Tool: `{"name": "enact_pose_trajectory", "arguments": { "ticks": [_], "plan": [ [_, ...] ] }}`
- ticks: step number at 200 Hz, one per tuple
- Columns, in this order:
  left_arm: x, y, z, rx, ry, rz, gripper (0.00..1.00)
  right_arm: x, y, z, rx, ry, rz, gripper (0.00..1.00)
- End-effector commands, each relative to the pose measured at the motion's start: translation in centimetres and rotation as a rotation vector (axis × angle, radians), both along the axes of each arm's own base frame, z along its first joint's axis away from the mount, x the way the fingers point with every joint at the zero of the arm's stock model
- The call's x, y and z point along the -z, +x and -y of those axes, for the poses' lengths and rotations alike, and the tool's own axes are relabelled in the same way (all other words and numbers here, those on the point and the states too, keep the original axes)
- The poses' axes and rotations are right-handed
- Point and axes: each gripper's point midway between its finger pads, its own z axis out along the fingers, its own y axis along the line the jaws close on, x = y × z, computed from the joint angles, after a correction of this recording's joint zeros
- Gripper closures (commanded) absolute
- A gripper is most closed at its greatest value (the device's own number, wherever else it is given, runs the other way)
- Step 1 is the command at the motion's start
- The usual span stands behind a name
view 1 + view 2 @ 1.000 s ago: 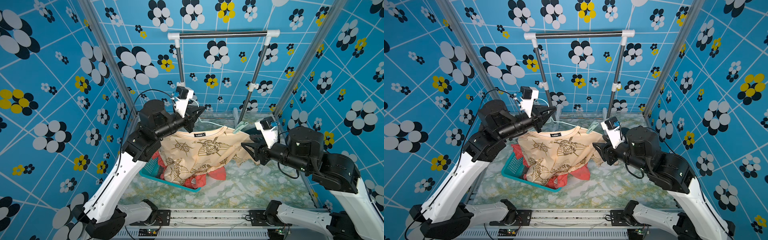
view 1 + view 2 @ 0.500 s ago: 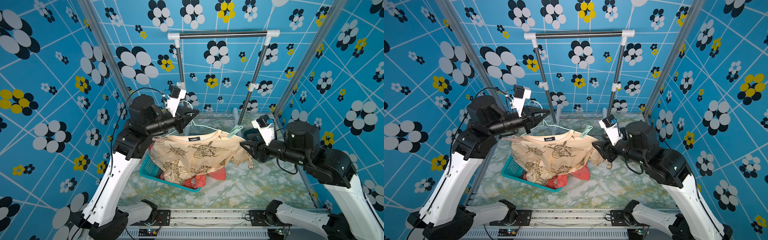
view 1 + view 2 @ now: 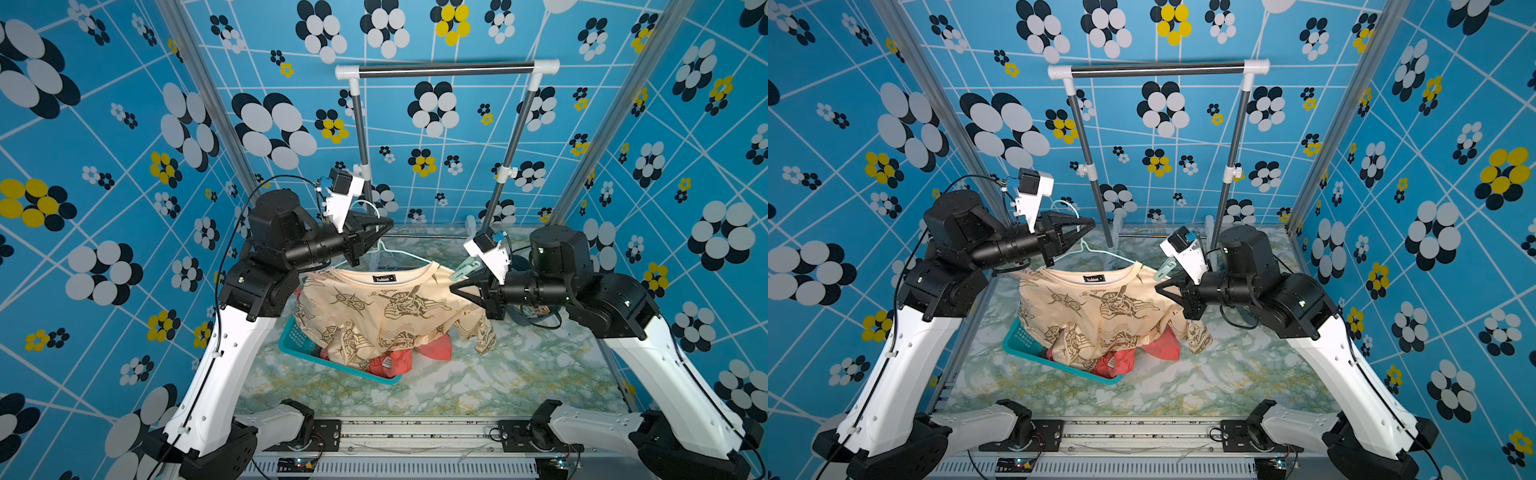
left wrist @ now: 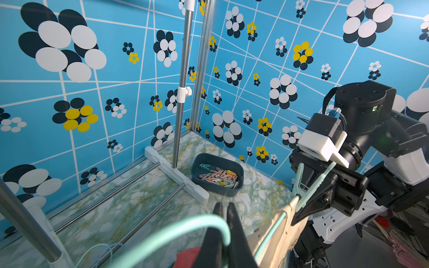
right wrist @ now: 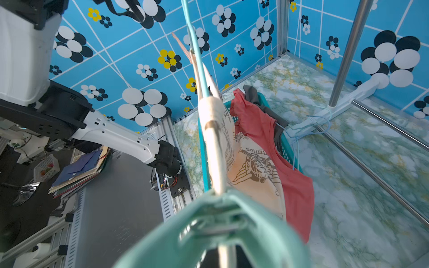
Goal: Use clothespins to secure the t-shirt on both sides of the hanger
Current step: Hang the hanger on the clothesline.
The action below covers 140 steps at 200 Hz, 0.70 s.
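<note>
Clamped on the hanger (image 4: 176,226) at the left gripper (image 3: 388,223). Closed at the right gripper (image 3: 453,287), just beneath a mint clothespin (image 3: 465,269) on the t-shirt (image 3: 374,307).

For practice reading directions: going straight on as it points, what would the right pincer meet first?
The t-shirt, at its shoulder on the hanger by the mint clothespin; the tips of the right pincer seem to touch it.

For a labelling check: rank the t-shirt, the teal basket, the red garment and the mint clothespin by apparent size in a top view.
In a top view, largest to smallest:
1. t-shirt
2. teal basket and red garment: left unranked, since the shirt covers much of both
3. mint clothespin
</note>
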Motion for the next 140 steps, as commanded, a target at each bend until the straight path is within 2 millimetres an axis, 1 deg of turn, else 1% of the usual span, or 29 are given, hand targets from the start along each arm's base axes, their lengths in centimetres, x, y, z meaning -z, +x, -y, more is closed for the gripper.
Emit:
{"name": "enact_pose_trajectory", "arguments": {
  "ticks": [1,3,6,15,35,57,70,83,94,108,112,124,140],
  "plan": [
    [-1.6,-0.1,-0.4,-0.011,-0.071,0.031,0.31,-0.9,0.6,0.4,0.052,0.051,0.020,1.00],
    [-1.5,0.1,-0.4,-0.016,-0.075,0.027,0.24,0.0,0.8,0.4,0.059,0.036,0.006,1.00],
    [-1.5,0.3,-0.5,-0.026,-0.081,0.024,0.16,0.3,1.0,0.5,0.072,0.030,0.003,1.00],
    [-1.1,0.9,-0.7,-0.062,-0.095,0.011,0.01,0.6,1.7,0.9,0.117,0.017,0.014,1.00],
    [-0.3,2.2,-2.0,-0.177,-0.104,0.002,0.01,1.3,3.7,2.4,0.244,-0.043,0.044,1.00],
    [0.7,3.5,-4.6,-0.363,-0.109,-0.003,0.01,2.2,5.9,4.7,0.410,-0.139,0.071,1.00],
    [1.4,3.6,-6.3,-0.467,-0.123,-0.017,0.01,2.5,7.0,6.3,0.510,-0.190,0.088,1.00],
    [2.6,3.3,-7.4,-0.522,-0.149,-0.033,0.01,2.6,7.8,7.7,0.590,-0.216,0.106,1.00],
    [4.0,3.1,-8.0,-0.546,-0.176,-0.046,0.01,2.4,8.2,8.4,0.633,-0.222,0.118,1.00],
    [6.2,2.7,-8.2,-0.552,-0.200,-0.064,0.01,2.1,8.5,9.1,0.672,-0.225,0.133,1.00],
    [7.1,2.7,-8.1,-0.552,-0.199,-0.076,0.01,0.7,8.5,9.4,0.687,-0.198,0.153,1.00],
    [9.7,2.7,-7.9,-0.563,-0.195,-0.112,0.01,-0.2,8.7,10.0,0.720,-0.190,0.168,1.00],
    [13.6,2.7,-7.2,-0.554,-0.155,-0.161,0.01,-1.5,9.0,10.8,0.768,-0.180,0.186,1.00]
  ]
}}
